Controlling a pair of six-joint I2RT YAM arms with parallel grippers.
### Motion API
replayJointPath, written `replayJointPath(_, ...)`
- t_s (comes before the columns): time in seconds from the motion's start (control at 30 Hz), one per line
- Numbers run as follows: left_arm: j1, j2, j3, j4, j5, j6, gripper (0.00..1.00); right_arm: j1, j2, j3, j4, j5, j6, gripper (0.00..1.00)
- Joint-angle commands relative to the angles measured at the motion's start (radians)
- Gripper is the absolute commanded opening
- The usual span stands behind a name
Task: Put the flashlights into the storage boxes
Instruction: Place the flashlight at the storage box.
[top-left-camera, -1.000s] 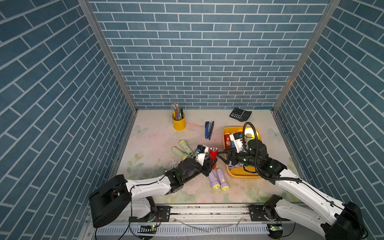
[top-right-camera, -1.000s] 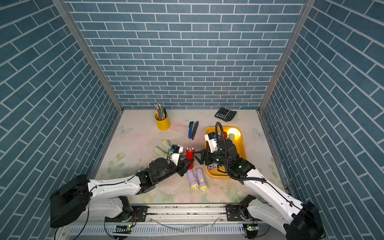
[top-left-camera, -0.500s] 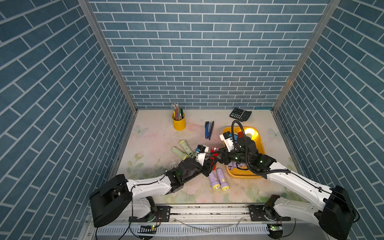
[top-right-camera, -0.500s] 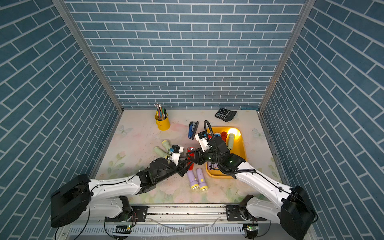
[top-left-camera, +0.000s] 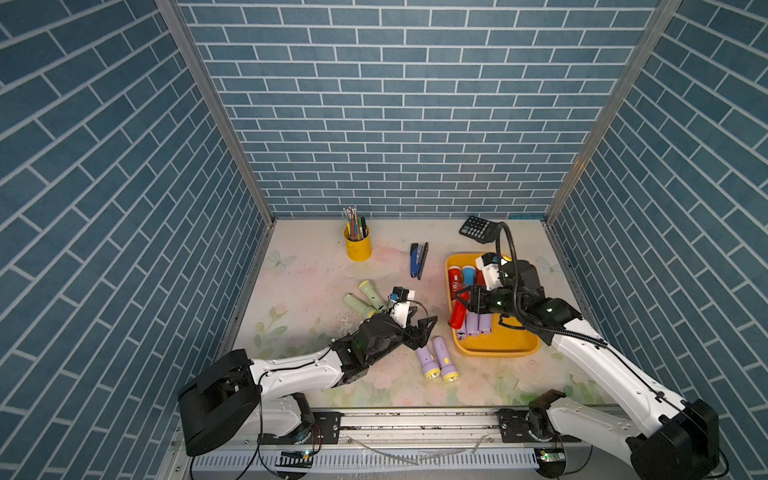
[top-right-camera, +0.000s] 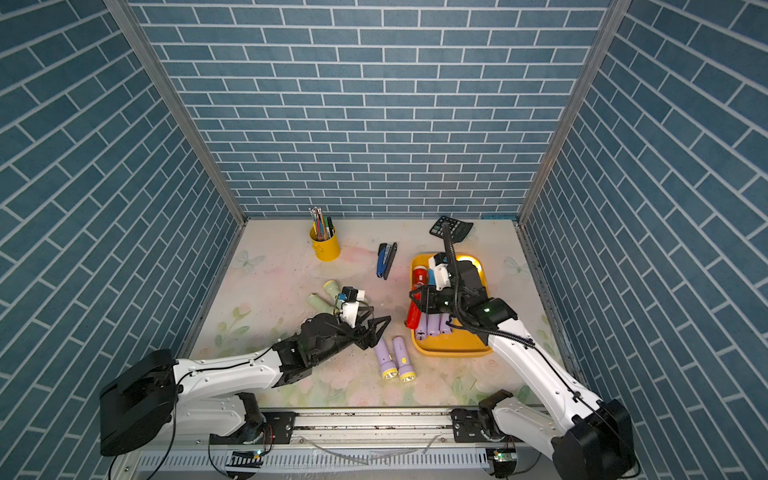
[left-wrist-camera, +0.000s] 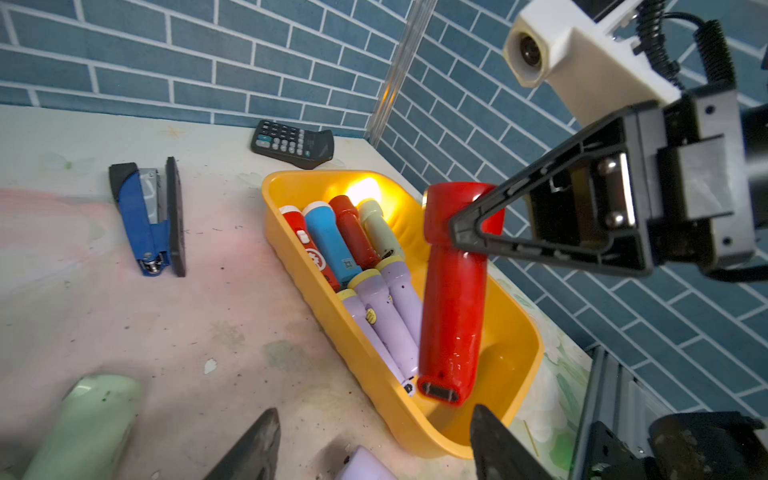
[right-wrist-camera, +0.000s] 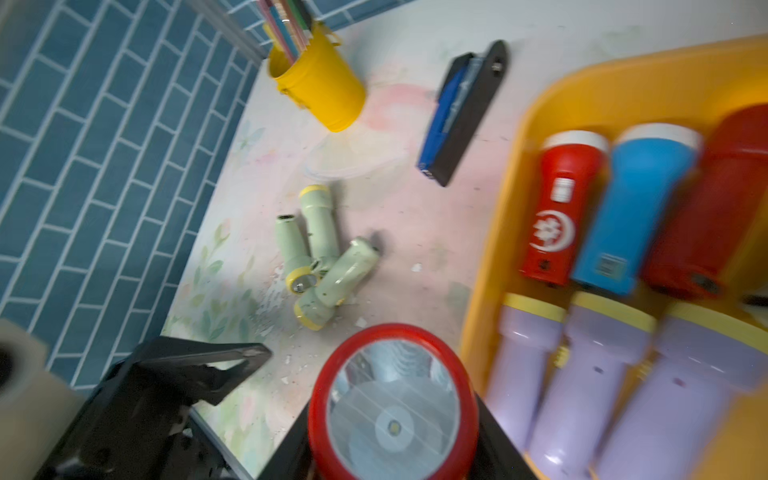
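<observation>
My right gripper (top-left-camera: 465, 297) is shut on the head of a red flashlight (top-left-camera: 458, 314), which hangs tail-down over the left side of the orange-yellow storage box (top-left-camera: 498, 347). The left wrist view shows the held flashlight (left-wrist-camera: 453, 299) above the box's inside (left-wrist-camera: 511, 332). Several flashlights, red, blue, pale green and lilac, lie in the box. My left gripper (top-left-camera: 424, 328) stands open and holds nothing, just above two lilac flashlights (top-left-camera: 436, 361) on the table. Three pale green flashlights (right-wrist-camera: 320, 249) lie in a heap further left.
At the back stand a yellow pen cup (top-left-camera: 358, 247), a dark blue stapler (top-left-camera: 417, 259) and a black calculator (top-left-camera: 478, 227). Tiled walls close in the table on three sides; the two arms' jaws are close together near the box's left rim.
The red flashlight passed from my left gripper to my right. The right gripper shut on it and carried it right, over the box's edge. The left gripper opened.
</observation>
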Motion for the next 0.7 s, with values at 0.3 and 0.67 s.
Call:
replayJointPath(0.3,0.012,-0.018,0.095,-0.255,-0.062,-0.03,0.78,-0.278,0.352,0.285,-0.632,-0.077,-0.317,0.3)
replayJointPath(0.67,0.031,-0.022,0.087,-0.273,-0.054,-0.026,0.79,-0.399,0.55,0.386,-0.642,-0.017,-0.327,0.31)
